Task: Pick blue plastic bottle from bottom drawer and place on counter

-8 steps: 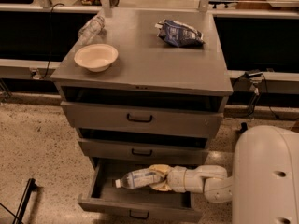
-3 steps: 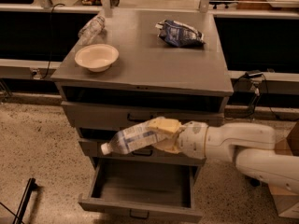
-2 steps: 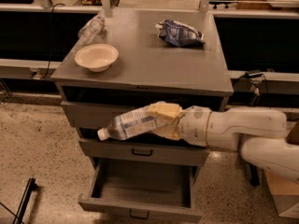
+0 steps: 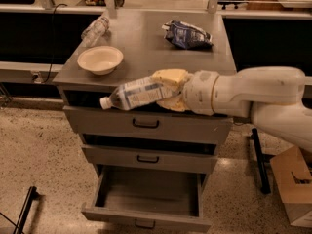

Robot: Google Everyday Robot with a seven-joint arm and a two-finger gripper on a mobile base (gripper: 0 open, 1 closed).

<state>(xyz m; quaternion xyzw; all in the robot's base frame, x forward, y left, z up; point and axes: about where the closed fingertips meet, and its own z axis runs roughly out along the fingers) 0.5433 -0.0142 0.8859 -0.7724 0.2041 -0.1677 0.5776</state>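
Observation:
My gripper (image 4: 168, 89) is shut on the blue plastic bottle (image 4: 134, 93). The bottle lies sideways with its white cap to the left. I hold it in front of the counter's (image 4: 146, 48) front edge, at about the height of the slab. The bottom drawer (image 4: 146, 194) stands pulled open below and shows nothing inside. My white arm (image 4: 253, 96) comes in from the right.
On the counter a cream bowl (image 4: 100, 59) sits at the front left, a plain clear bottle (image 4: 95, 30) lies at the back left, and a dark blue snack bag (image 4: 186, 34) lies at the back right. A cardboard box (image 4: 295, 184) stands on the floor at the right.
My gripper has lifted the blue plastic bottle out of the bottom drawer and raised it past the upper drawer fronts to counter height.

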